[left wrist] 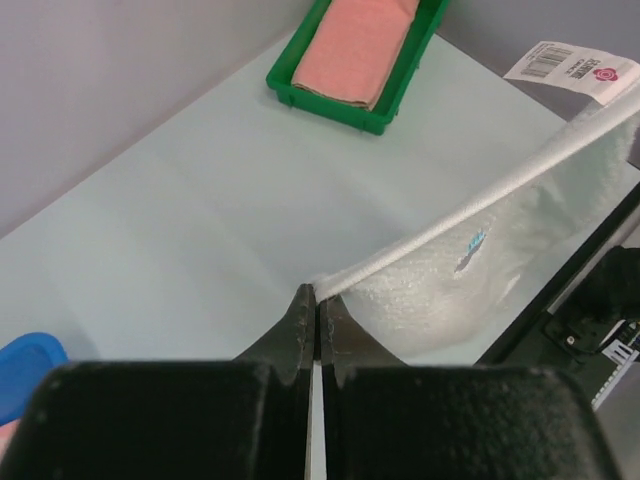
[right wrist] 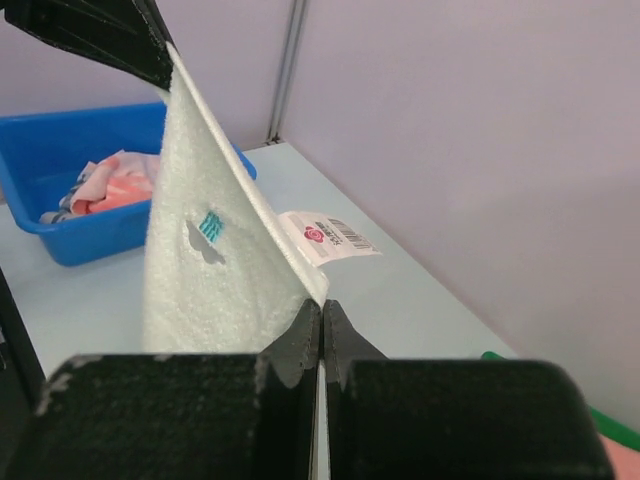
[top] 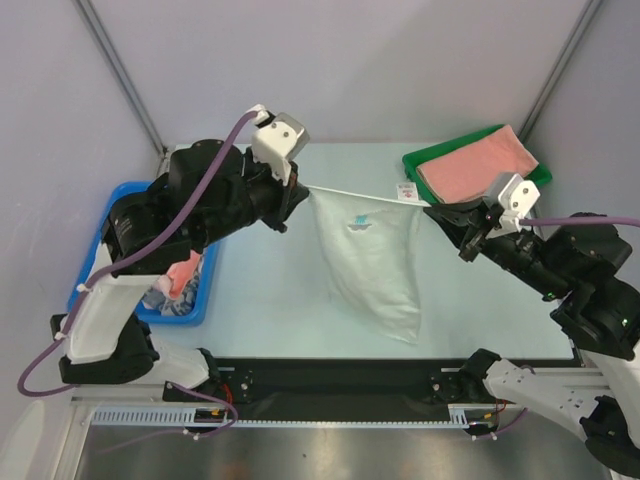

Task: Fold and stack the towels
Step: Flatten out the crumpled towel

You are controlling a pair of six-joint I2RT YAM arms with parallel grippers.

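You have the pale mint-white terry towel (top: pixel 372 262) hanging above the light table (top: pixel 262 290), its top edge stretched between both arms. The left gripper (top: pixel 303 190) is clamped tight on one corner and the right gripper (top: pixel 428 208) on the other. Lower evenly, edge taut, and lay it flat before folding.

The pale towel (top: pixel 370 260) is hanging taut between the left gripper (top: pixel 303 188) and the right gripper (top: pixel 432 209), barring the middle of the table (top: pixel 260 290). The blue bin (top: pixel 190 308) is crowding the left edge and the green tray (top: pixel 415 160) is filling the far right corner. Bare surface is lying open left of the towel and along the far edge behind it.
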